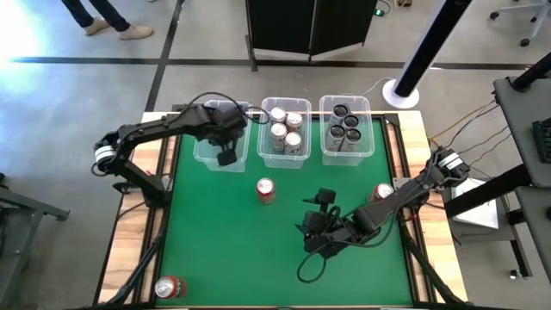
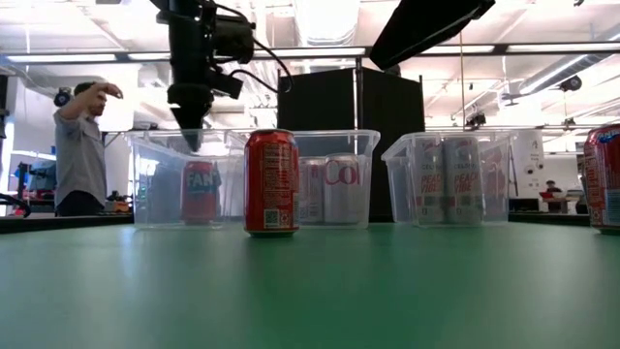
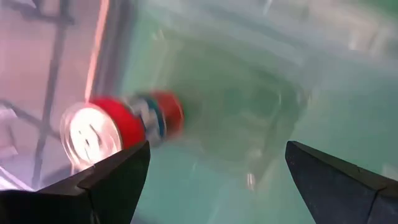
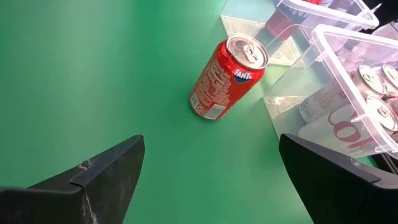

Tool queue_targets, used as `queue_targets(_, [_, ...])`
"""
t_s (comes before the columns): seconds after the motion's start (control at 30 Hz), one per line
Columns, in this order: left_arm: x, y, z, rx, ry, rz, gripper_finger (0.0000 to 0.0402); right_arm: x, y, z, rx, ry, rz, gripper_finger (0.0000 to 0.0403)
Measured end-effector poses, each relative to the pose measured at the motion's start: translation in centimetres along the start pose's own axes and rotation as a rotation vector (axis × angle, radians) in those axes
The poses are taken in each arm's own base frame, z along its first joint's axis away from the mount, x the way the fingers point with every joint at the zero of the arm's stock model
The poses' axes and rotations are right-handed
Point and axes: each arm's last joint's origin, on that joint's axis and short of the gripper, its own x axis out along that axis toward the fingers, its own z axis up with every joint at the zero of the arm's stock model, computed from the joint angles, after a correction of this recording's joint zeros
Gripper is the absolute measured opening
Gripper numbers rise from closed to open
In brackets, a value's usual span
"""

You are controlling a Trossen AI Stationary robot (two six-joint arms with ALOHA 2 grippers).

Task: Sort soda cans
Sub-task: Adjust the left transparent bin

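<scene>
As seen from the high view, sorting well advanced but unfinished: middle bin [image 1: 285, 127] filled with silver cans [image 1: 287, 129], right bin [image 1: 347, 127] filled with dark cans [image 1: 345, 126], left bin [image 1: 221, 148] under the left gripper [image 1: 226, 158]. Left loose on the green mat [image 1: 224, 250]: upright red can [image 1: 266, 190] near centre, second red can [image 1: 383, 193] beside the right arm, third red can [image 1: 169, 287] standing at the near left corner. Right gripper [image 1: 315, 226] low over the mat, just right of the centre can.

From the low view: left gripper [image 2: 190, 124] poised over the left bin [image 2: 184, 179], one red Fanta can [image 2: 201, 192] inside; red can [image 2: 269, 182] standing in front of the bins.

From the left wrist view: fingers [image 3: 115, 177] spread wide, nothing held; red Fanta can [image 3: 121, 127] standing in the bin below.

From the right wrist view: fingers [image 4: 93, 180] wide apart and empty, aimed toward the upright Fanta can [image 4: 227, 78].

Judged remaining: three red cans to go to the left bin.
</scene>
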Motion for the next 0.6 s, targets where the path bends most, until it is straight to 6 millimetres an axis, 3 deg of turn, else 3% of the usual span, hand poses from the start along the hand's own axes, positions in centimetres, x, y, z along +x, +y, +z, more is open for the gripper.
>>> queue_targets(0.23, [0.1, 1.5, 1.7, -0.1, -0.18, 0.046, 0.0359, 0.2, -0.2, 0.1, 0.006, 0.0, -0.008, 0.0368])
queue_targets(0.6, [2.1, 11.0, 3.0, -0.308, -0.183, 0.234, 0.0359, 0.3, -0.3, 0.1, 0.027, 0.002, -0.011, 0.0368])
